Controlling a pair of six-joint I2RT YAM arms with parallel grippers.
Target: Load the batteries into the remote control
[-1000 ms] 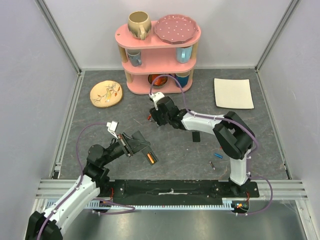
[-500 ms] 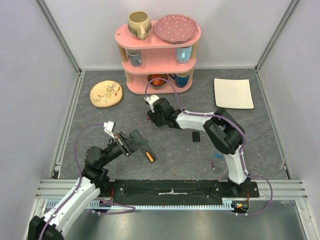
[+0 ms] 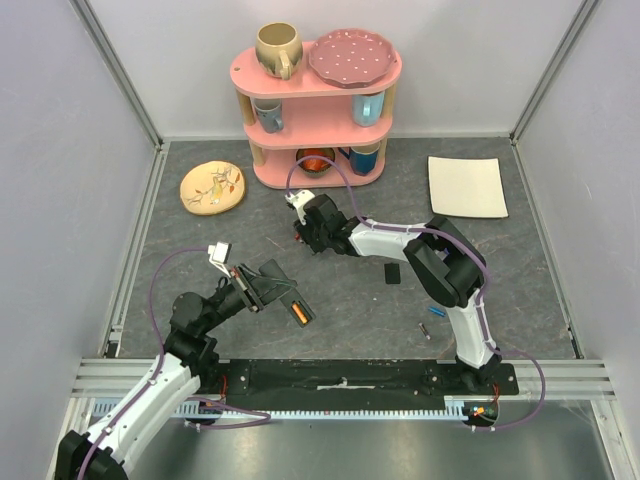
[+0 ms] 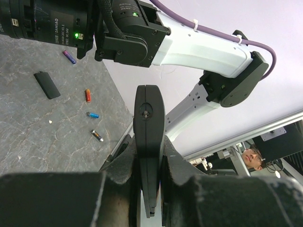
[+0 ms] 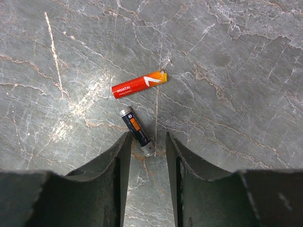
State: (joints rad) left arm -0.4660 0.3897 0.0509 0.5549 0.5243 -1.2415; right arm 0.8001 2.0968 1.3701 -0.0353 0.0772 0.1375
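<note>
My left gripper (image 3: 262, 285) is shut on the remote control (image 3: 290, 300), a slim black bar, and holds it tilted above the table at the near left. An orange battery (image 3: 299, 314) sits in its slot. In the left wrist view the remote (image 4: 148, 118) stands edge-on between my fingers. My right gripper (image 3: 303, 234) is open and low over the table centre. In the right wrist view a dark blue battery (image 5: 136, 131) lies with one end between my fingertips (image 5: 124, 142), and a red-orange battery (image 5: 138, 83) lies just beyond it.
A loose black cover (image 3: 392, 272) and several more batteries (image 3: 430, 320) lie at the right front. A pink shelf (image 3: 315, 110) with cups and a plate stands at the back, a round plate (image 3: 212, 187) at back left, a white square plate (image 3: 466, 186) at back right.
My right gripper has shifted a little left and down, settling over the two batteries. My left gripper with the remote has barely moved.
</note>
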